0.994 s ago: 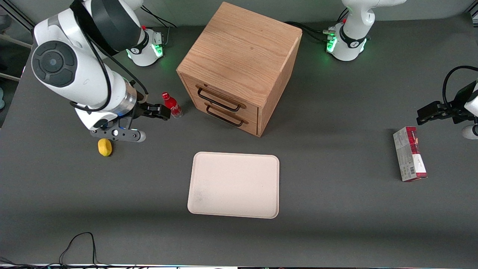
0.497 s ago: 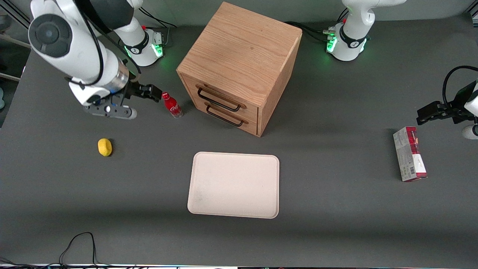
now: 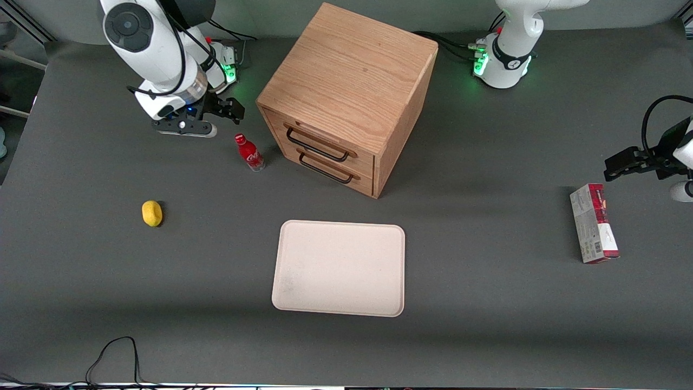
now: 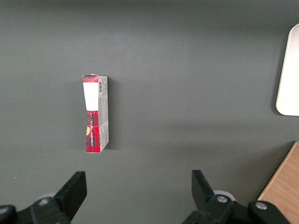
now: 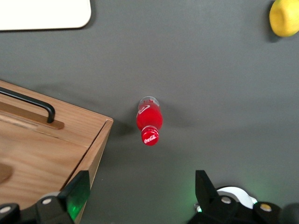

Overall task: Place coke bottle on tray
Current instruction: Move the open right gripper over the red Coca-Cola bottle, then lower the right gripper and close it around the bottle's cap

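Observation:
The coke bottle [image 3: 249, 153] [image 5: 149, 121], small and red with a red cap and a clear base, stands upright on the dark table beside the wooden drawer cabinet [image 3: 346, 97]. My gripper [image 3: 230, 110] [image 5: 140, 191] hangs open above the table, farther from the front camera than the bottle and apart from it, with nothing between its fingers. The cream-pink tray [image 3: 339, 268] [image 5: 44, 14] lies flat in front of the cabinet, nearer the front camera, with nothing on it.
A yellow lemon-like object [image 3: 152, 213] [image 5: 283, 17] lies nearer the front camera than the bottle. The cabinet's two drawers have black handles [image 3: 316, 146]. A red-and-grey carton box [image 3: 593, 230] [image 4: 96, 113] lies toward the parked arm's end. A cable [image 3: 111, 357] loops at the table's front edge.
My gripper has lowered and drawn back from beside the bottle toward the arm's base, farther from the front camera. The bottle stays standing where it was.

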Tool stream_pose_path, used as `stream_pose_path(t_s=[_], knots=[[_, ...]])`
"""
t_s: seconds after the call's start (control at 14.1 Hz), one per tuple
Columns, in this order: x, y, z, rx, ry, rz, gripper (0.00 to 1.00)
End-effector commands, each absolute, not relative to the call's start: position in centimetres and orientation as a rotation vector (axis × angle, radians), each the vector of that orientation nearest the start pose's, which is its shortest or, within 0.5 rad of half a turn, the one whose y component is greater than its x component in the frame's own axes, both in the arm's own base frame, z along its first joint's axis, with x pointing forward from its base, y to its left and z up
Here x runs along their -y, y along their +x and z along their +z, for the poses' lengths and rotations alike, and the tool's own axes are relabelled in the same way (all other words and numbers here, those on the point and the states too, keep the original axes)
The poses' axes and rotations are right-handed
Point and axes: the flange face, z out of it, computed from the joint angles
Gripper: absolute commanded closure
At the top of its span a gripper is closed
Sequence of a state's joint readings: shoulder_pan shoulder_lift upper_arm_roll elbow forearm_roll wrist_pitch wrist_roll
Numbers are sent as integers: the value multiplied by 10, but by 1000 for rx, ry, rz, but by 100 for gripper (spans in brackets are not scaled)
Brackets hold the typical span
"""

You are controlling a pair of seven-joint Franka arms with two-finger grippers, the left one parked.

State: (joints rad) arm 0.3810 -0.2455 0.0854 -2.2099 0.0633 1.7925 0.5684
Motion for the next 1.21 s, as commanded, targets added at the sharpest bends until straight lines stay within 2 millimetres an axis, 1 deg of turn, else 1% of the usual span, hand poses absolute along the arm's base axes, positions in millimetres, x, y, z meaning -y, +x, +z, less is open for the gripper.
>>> stream_pose_path(t_s=[0.0, 0.64, 0.78, 0.85, 0.99, 1.14], knots=[[-207, 397, 449, -216, -3169, 247, 0], [-197, 380, 378, -225, -3171, 229, 0], [-197, 379, 370, -225, -3167, 214, 0], [-195, 376, 357, -225, -3167, 211, 0], [-195, 376, 343, -231, -3160, 187, 0], [-197, 376, 334, -225, -3162, 192, 0]])
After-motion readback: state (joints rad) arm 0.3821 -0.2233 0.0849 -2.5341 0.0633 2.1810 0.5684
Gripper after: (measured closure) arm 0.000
